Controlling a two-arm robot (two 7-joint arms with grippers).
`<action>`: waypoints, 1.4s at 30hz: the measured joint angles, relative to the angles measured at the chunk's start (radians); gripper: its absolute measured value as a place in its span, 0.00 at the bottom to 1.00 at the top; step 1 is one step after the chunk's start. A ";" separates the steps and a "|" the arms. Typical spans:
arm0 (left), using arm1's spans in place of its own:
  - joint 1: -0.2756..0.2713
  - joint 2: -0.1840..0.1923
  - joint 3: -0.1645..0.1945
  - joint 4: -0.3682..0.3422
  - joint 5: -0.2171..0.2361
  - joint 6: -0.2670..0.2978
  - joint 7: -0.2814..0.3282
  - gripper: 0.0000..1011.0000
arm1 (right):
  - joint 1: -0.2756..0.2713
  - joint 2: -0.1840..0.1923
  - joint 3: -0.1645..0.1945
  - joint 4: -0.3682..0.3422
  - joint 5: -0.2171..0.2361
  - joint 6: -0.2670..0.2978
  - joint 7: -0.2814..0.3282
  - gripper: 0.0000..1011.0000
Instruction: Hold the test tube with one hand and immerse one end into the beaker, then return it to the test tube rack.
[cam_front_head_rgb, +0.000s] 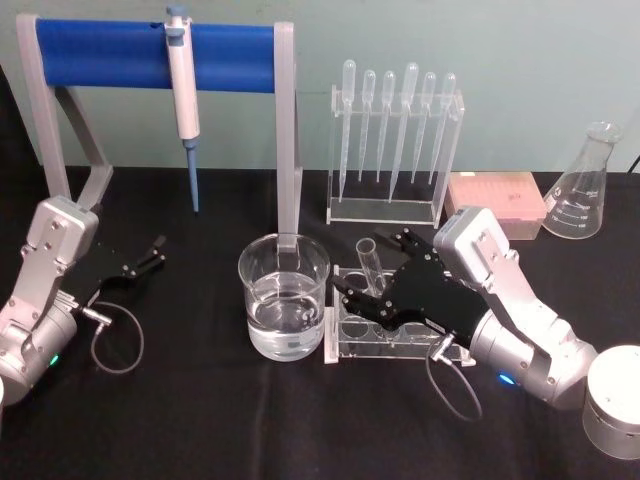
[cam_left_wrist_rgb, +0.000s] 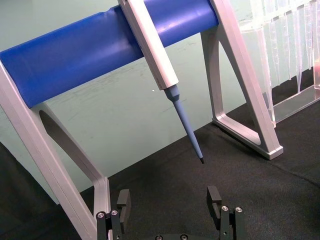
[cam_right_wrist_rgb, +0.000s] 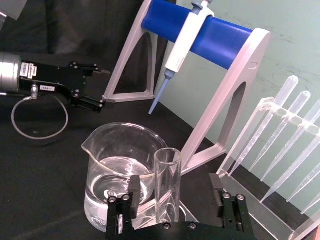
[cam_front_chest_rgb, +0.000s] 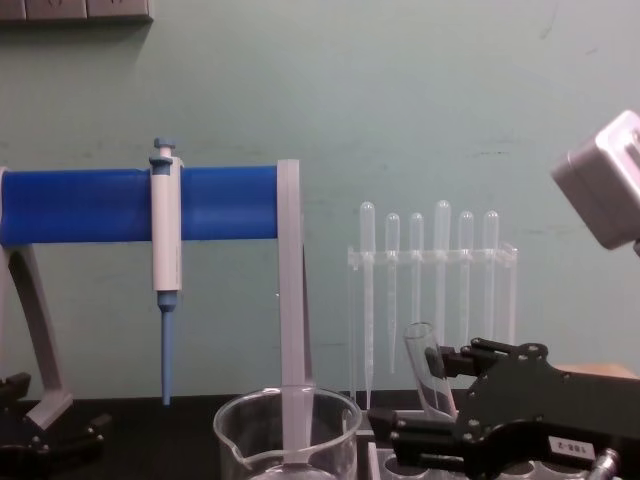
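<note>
The test tube (cam_front_head_rgb: 369, 263) (cam_right_wrist_rgb: 167, 180) (cam_front_chest_rgb: 424, 368) stands tilted in a clear rack with round holes (cam_front_head_rgb: 352, 343). My right gripper (cam_front_head_rgb: 374, 266) (cam_right_wrist_rgb: 175, 189) (cam_front_chest_rgb: 436, 392) is open around the tube's upper part, one finger on each side, and the tube sits nearer one finger. To the left of the rack stands the beaker (cam_front_head_rgb: 284, 300) (cam_right_wrist_rgb: 116, 167) (cam_front_chest_rgb: 286, 432), partly filled with clear liquid. My left gripper (cam_front_head_rgb: 152, 252) (cam_left_wrist_rgb: 169, 197) rests open and empty at the table's left, pointing at the blue stand.
A stand with a blue bar (cam_front_head_rgb: 150, 55) holds a white-and-blue micropipette (cam_front_head_rgb: 184, 100) behind the beaker. A rack of plastic pipettes (cam_front_head_rgb: 395, 140), a pink box (cam_front_head_rgb: 497, 200) and a conical flask (cam_front_head_rgb: 585, 185) line the back right. A silver cylinder (cam_front_head_rgb: 615, 400) sits front right.
</note>
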 joint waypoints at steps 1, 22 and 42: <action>0.000 0.000 0.000 0.000 0.000 0.000 0.000 0.99 | -0.003 -0.003 0.005 -0.006 0.001 0.011 0.001 0.86; 0.000 0.000 0.000 0.000 0.000 0.000 0.000 0.99 | -0.079 -0.021 0.083 -0.090 0.008 0.042 0.029 0.22; 0.000 0.000 0.000 0.000 0.000 0.000 0.000 0.99 | -0.052 -0.007 0.249 -0.259 0.291 0.294 0.107 0.22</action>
